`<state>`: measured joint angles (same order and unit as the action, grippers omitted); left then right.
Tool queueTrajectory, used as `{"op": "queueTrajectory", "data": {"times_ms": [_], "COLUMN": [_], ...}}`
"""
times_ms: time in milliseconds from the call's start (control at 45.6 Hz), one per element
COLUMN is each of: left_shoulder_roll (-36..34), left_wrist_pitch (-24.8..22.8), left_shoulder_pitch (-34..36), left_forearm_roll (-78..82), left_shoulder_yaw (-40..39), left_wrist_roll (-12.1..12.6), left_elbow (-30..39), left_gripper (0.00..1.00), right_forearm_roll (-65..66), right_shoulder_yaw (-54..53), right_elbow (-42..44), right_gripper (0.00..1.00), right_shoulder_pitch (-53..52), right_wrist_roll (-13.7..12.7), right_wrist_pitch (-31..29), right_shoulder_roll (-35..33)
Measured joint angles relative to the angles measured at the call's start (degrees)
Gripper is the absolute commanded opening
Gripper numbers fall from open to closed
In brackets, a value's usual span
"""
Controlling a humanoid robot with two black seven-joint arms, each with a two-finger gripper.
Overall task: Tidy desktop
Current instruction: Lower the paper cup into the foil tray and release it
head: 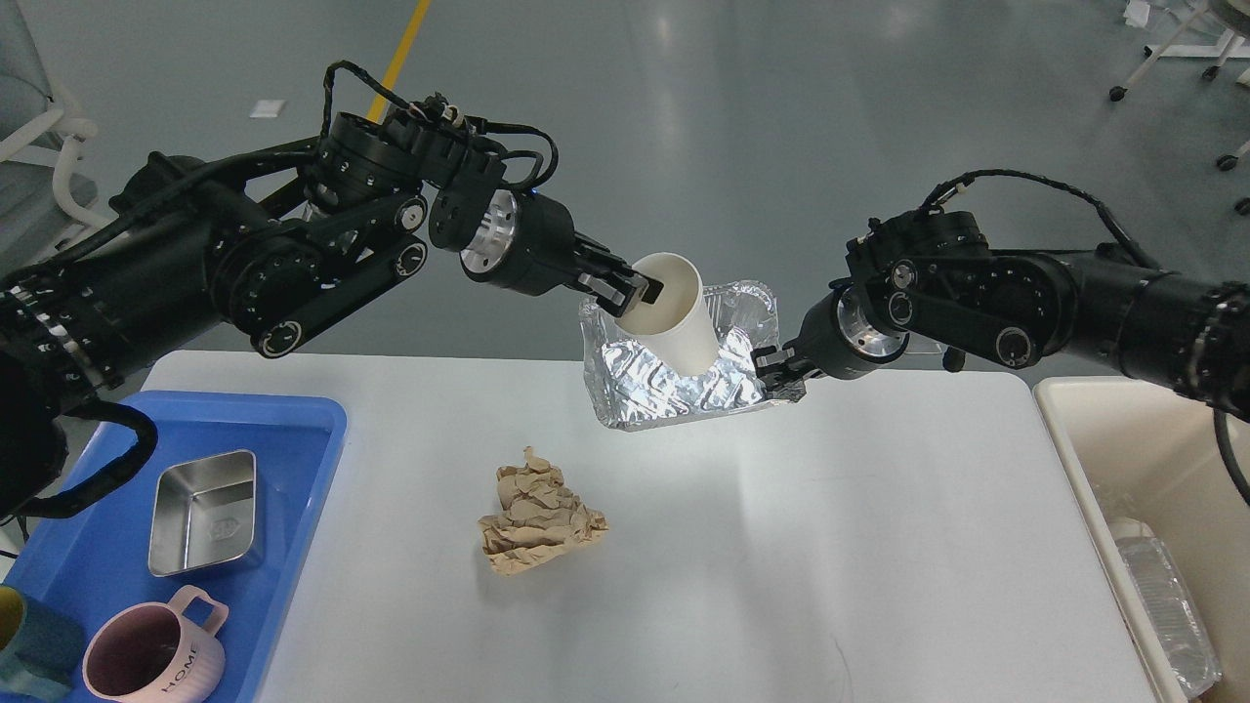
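Note:
The white desktop fills the lower middle of the head view. My left gripper is shut on the rim of a white paper cup, whose base is held above a foil tray. My right gripper is shut on the tray's right edge and holds it tilted above the desktop's far edge. A crumpled brown paper ball lies on the desktop in front of them.
A blue plastic tray at the left holds a steel dish, a pink mug and a teal item. A cream bin at the right holds a clear plastic container.

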<state>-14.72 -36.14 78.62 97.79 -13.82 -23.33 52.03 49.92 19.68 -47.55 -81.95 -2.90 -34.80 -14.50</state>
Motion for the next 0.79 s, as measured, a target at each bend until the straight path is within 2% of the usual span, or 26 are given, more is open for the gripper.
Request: {"op": "queueTrajectory", "data": {"times_ms": [592,702,790], "left_shoulder_roll": [5.72,6.40,6.95], "left_wrist_pitch": [0.89,0.92,0.93], "left_shoulder_pitch": [-0.20,-0.34,-0.39], "left_forearm_roll": [-0.06,-0.06,-0.16], "left_shoulder_yaw": [1.41,1.42,1.43], "left_wrist_roll": [0.38,0.39,0.54], "left_elbow": [-6.34,-7.34,-7.59], "left_gripper": [0.10,0.14,0.26], "right_forearm_roll": [0.00,0.00,0.00], "right_shoulder_yaw": [-0.06,-0.07,-0.08], "right_elbow": [0.00,-0.05,-0.08], "right_gripper": [0.00,0.00,0.00], "right_shoulder_pitch": [-0.53,-0.71,-0.74], "right_wrist_roll": [0.00,0.00,0.00], "right_wrist_pitch": [0.00,0.00,0.00], "right_shoulder_roll": [-0.09,-0.10,-0.12]}}
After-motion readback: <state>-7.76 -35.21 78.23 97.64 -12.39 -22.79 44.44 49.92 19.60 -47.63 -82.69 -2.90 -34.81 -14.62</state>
